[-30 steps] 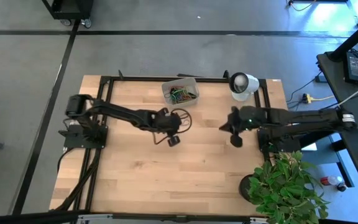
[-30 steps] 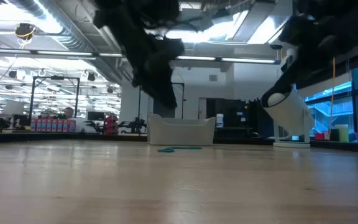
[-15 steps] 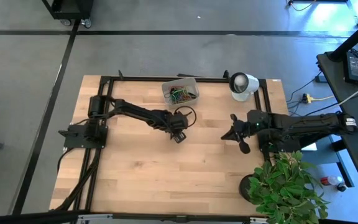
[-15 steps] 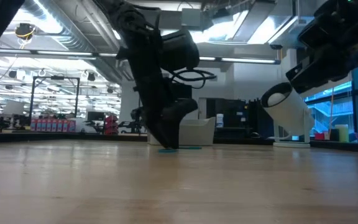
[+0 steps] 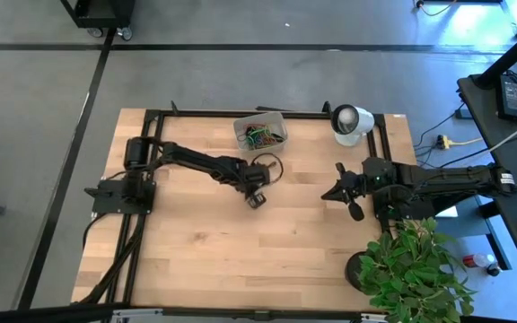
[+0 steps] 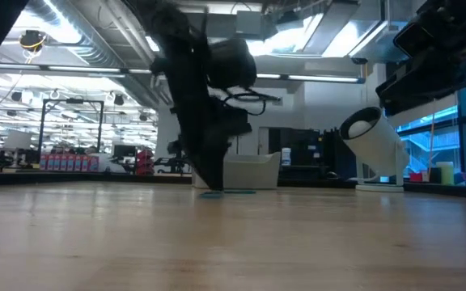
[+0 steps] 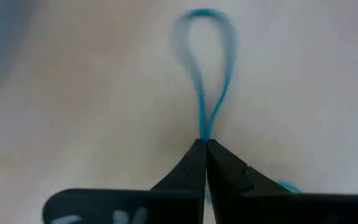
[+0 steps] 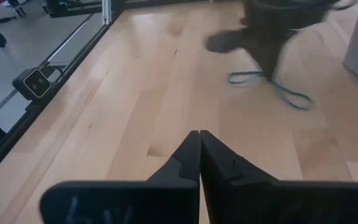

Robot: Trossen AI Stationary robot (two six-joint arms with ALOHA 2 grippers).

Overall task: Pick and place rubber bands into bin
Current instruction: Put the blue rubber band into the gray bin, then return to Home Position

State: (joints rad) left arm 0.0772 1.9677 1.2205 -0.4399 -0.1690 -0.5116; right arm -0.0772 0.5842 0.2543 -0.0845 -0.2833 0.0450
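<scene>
Where the high view looks down, the bin [image 5: 260, 132] holds rubber bands [image 5: 264, 136] at the worktop's [image 5: 205, 242] far edge. Left gripper [image 5: 256, 199] sits just before it. Left wrist view: jaws pinched on a blue band [image 7: 205, 74]. Right wrist view: right gripper [image 8: 199, 142] closed, empty.

The bin [image 5: 261, 132] is set at the upper middle of the table [image 5: 205, 251] in the high view, with rubber bands [image 5: 265, 136] held inside it. The left gripper [image 5: 257, 199] is placed just below the bin, and the right gripper [image 5: 344, 193] is found further right, well apart.
</scene>
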